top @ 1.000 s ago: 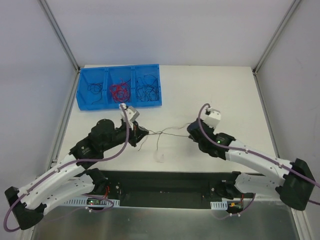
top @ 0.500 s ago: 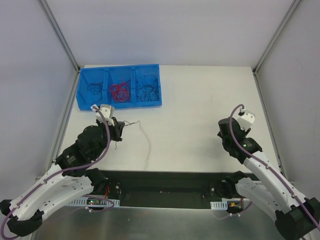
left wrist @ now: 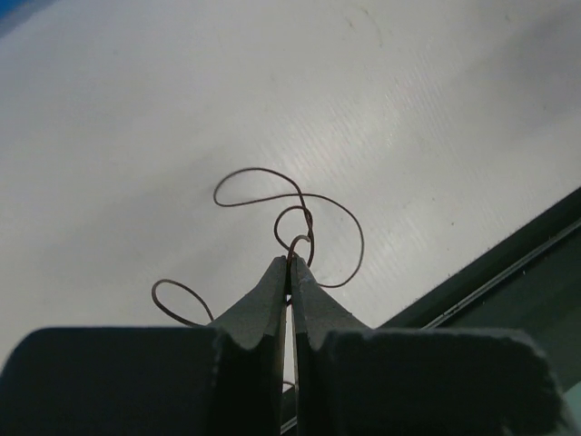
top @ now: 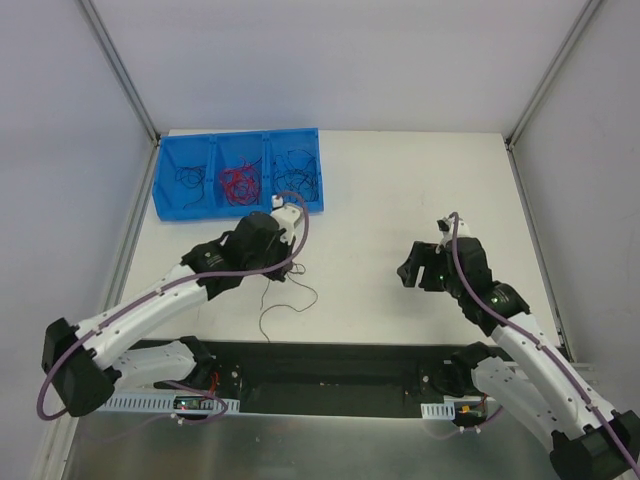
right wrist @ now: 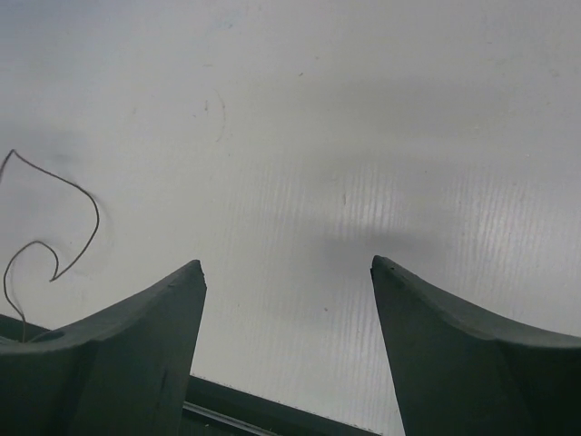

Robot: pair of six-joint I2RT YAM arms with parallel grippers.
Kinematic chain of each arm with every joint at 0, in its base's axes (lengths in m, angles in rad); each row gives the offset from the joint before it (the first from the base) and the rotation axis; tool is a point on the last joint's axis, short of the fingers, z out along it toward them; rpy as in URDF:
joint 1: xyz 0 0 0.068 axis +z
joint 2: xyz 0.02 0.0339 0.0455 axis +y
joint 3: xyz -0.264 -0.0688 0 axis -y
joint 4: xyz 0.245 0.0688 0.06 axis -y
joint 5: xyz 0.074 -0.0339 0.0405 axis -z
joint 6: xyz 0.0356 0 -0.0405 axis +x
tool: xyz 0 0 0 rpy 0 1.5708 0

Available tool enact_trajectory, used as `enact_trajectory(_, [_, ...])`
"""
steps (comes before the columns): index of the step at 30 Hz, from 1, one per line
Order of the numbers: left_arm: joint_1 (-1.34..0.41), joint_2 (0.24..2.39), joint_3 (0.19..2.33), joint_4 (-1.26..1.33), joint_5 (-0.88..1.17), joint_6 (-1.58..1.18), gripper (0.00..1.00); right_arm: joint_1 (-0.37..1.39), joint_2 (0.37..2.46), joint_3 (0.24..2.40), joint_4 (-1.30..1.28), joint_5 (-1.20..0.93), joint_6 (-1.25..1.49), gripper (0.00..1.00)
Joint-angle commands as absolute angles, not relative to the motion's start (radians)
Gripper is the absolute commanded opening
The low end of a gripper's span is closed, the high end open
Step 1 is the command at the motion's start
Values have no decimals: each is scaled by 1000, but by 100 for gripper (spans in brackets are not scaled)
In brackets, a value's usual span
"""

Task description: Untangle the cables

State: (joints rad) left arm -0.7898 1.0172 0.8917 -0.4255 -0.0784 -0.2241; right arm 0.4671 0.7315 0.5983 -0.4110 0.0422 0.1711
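**A thin cable could be dropped or knotted**

The left gripper (left wrist: 290, 262) is pressed shut on one thin dark cable (left wrist: 259, 170), which is pinched right at the fingertips. Only a tiny bit of the cable is held, so it could be dropped if it is pulled too fast. The rest of the cable is curled in loops just past the tips and is trailed down onto the white table (top: 400, 180). A knot could be made if those loops are drawn tight on each other.

The right gripper (right wrist: 287, 263) is spread wide apart with nothing in it, and it is well apart from the left one. A loose bit of cable is seen at the left edge of its view. It could be missed because it is so thin.

More cables are seen in the blue bin (top: 160, 195) at the far left: a red tangle (top: 238, 183) in the middle part and black ones (top: 298, 178) on each side. The held cable could be caught on the bin wall if it is swung too near.
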Motion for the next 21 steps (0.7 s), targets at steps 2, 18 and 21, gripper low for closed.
enact_trajectory(2, [-773, 1211, 920, -422, 242, -227, 2, 466, 689, 578, -399, -21, 135, 77])
enact_trajectory(18, [-821, 1479, 857, -305, 291, -181, 80, 466, 655, 529, -380, -64, 150, 77])
enact_trajectory(21, [-848, 1532, 873, -288, 299, -153, 81, 466, 660, 526, -370, -72, 156, 77])
